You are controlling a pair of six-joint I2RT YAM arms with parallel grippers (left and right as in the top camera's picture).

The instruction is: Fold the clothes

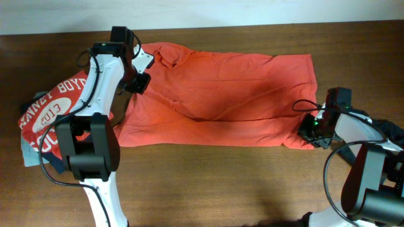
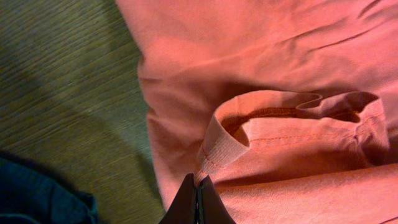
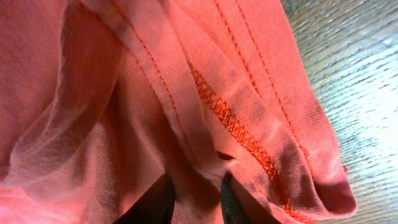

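A large orange-red shirt (image 1: 221, 94) lies spread across the wooden table, collar at the far left. My left gripper (image 1: 140, 82) sits at the shirt's left end by a sleeve. In the left wrist view its jaws (image 2: 197, 180) are pressed together on the ribbed edge of the sleeve opening (image 2: 224, 146). My right gripper (image 1: 310, 131) is at the shirt's near right corner. In the right wrist view a fold of the hem (image 3: 205, 155) fills the gap between its fingers (image 3: 198, 190), which are still part open.
A red tee with white print (image 1: 53, 107) lies at the left edge over pale grey-blue (image 1: 28, 151) and dark pieces; dark blue fabric (image 2: 37, 196) shows in the left wrist view. Another dark garment (image 1: 392, 133) lies at the right edge. Bare wood (image 1: 221, 183) runs along the front.
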